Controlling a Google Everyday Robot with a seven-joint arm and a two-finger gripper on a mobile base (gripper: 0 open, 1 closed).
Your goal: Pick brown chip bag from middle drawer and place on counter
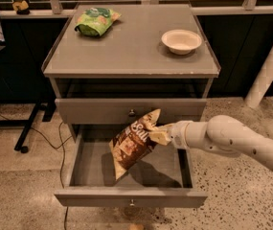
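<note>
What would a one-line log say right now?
claw: over open drawer, shut on brown chip bag | bag: lifted, tilted | counter: not yet reached

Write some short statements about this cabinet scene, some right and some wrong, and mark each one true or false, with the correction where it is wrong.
1. The robot's hand grips the crinkly dark-brown chip bag by its cream end. True.
2. The brown chip bag lies flat on the floor of the open grey drawer. False: it hangs tilted from the hand, over the drawer.
3. A green snack bag lies on the flat grey counter, at its far left. True.
4. The round cream bowl stands inside the open drawer. False: it stands on the counter, at the right.
5. The upper grey drawer with a round knob is pulled out. False: it is shut.
</note>
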